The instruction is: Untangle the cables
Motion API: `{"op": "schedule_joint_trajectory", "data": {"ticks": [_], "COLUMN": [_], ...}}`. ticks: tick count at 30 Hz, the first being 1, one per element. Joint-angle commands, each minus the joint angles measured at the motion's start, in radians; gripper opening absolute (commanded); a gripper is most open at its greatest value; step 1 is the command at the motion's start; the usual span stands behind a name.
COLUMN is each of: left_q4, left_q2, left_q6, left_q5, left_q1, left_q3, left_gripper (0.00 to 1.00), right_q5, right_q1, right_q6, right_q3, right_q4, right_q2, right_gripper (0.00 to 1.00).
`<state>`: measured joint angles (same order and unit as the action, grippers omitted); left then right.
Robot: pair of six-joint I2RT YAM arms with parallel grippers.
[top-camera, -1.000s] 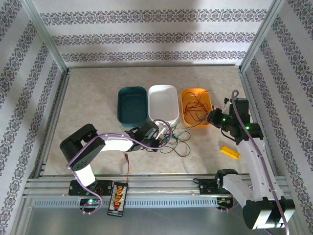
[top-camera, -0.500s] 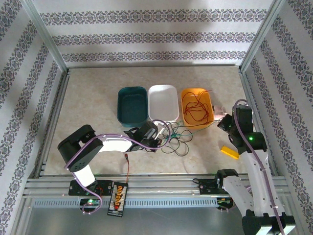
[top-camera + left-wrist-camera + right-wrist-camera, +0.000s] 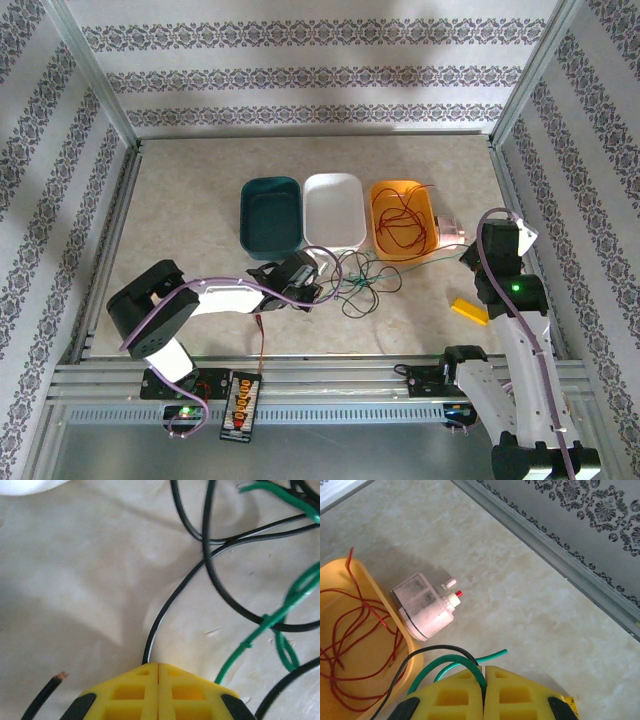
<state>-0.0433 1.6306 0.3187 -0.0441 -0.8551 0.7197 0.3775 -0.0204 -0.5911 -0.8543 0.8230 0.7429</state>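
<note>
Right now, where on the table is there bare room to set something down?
Bare table lies left of the teal bin and in the strip between the three bins and the back wall. It is crowded in front of the white bin and orange bin, where the cables sprawl from the left end effector; a yellow block lies further right.

Bright, even light, faint soft shadows (the cables (image 3: 206,530) blur slightly in the left wrist close-up).

We observe three bins side by side on the table (image 3: 190,200): teal bin (image 3: 244,215), white bin (image 3: 333,205), orange bin (image 3: 400,184). A pale device (image 3: 422,607) lies just beside the orange bin. A yellow block (image 3: 469,310) lies apart. A black board (image 3: 240,405) rests on the front rail (image 3: 340,372).
</note>
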Motion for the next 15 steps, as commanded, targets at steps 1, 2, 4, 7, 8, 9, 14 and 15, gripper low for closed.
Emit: {"op": "schedule_joint_trajectory", "data": {"ticks": [1, 2, 4, 7, 8, 9, 14, 15], "left_q4": [0.113, 0.114, 0.112, 0.11, 0.118, 0.127, 0.128, 0.129], "left_q2": [-0.032, -0.038, -0.049, -0.06, -0.06, -0.057, -0.054, -0.051], "left_q6": [-0.003, -0.003, -0.007, -0.033, -0.046, -0.055, -0.104, -0.11], "left_q5": [0.072, 0.076, 0.079, 0.072, 0.061, 0.057, 0.034, 0.027], "left_q1": [0.014, 0.016, 0.019, 0.019, 0.019, 0.018, 0.018, 0.018], "left_q3": [-0.039, -0.044, -0.052, -0.046, -0.035, -0.023, 0.027, 0.036], "left_gripper": [0.0, 0.0, 0.0, 0.0, 0.0, 0.0, 0.02, 0.02], "right_q5": [0.021, -0.018, -0.17, -0.472, -0.559, -0.619, -0.649, -0.627], "right_q1": [-0.035, -0.036, -0.036, -0.023, -0.002, 0.025, 0.242, 0.276], "right_q6": [0.016, 0.014, 0.032, 0.01, -0.009, -0.021, 0.016, 0.026], "right_q3": [-0.017, -0.013, 0.017, 0.075, 0.099, 0.117, 0.133, 0.13], "right_q4": [-0.041, -0.057, -0.139, -0.292, -0.357, -0.408, -0.51, -0.512], "right_q2": [-0.01, -0.01, -0.017, -0.031, -0.035, -0.039, -0.008, 0.004], "right_gripper": [0.0, 0.0, 0.0, 0.02, 0.03, 0.03, 0.02, 0.02]}}
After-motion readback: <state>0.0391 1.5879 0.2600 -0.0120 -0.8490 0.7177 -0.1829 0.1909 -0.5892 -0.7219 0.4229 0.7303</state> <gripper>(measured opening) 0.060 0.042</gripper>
